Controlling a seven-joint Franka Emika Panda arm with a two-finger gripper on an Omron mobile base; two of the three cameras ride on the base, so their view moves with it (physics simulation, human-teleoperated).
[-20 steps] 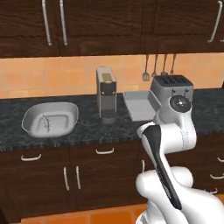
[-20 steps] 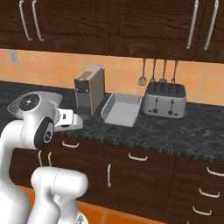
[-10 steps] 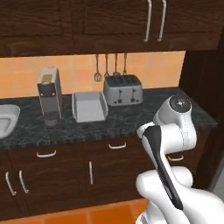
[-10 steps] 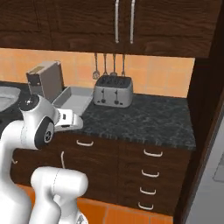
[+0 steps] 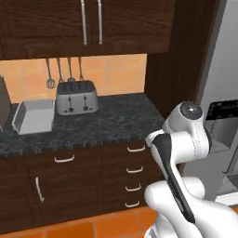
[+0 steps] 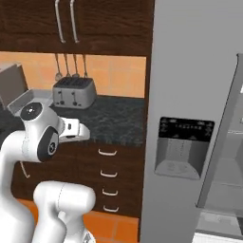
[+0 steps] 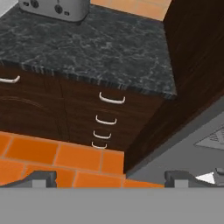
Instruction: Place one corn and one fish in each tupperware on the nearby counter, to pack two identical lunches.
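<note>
Facing the end of the counter (image 5: pixel 116 116) to the right of the toaster (image 5: pixel 76 97), the gripper (image 7: pixel 111 179) has its fingertips spread about as wide as they go, with nothing between them. The rectangular tupperware (image 5: pixel 32 116) sits on the counter just left of the toaster, touching or nearly touching it, and looks empty from this angle. Where the corn, the fish and the second container lie cannot be told from here.

Likely trouble, as I judge it:

1. Distance. The hand hangs over the floor in front of the drawers well to the right of the toaster, so that container may be out of reach without repositioning the base.
2. Collision. A tall dark cabinet panel (image 5: pixel 176 60) and the grey fridge (image 6: pixel 190 71) stand right of the toaster, and the fridge door (image 6: pixel 223 142) appears to stand ajar. A wide swing of the arm could clip the panel, the door edge or the counter lip.
3. Grip. Cobs and fish are small and slim, so wide jaws closing off-centre could nudge 1 aside or pinch its tip and drop it.
4. Count. Each container needs 1 corn and 1 fish, and 2 alike in 1 container would spoil both lunches.
5. Placement. The rectangular container is shallow and close to the toaster, so a release from high up or near the rim could send an item onto the counter.
</note>
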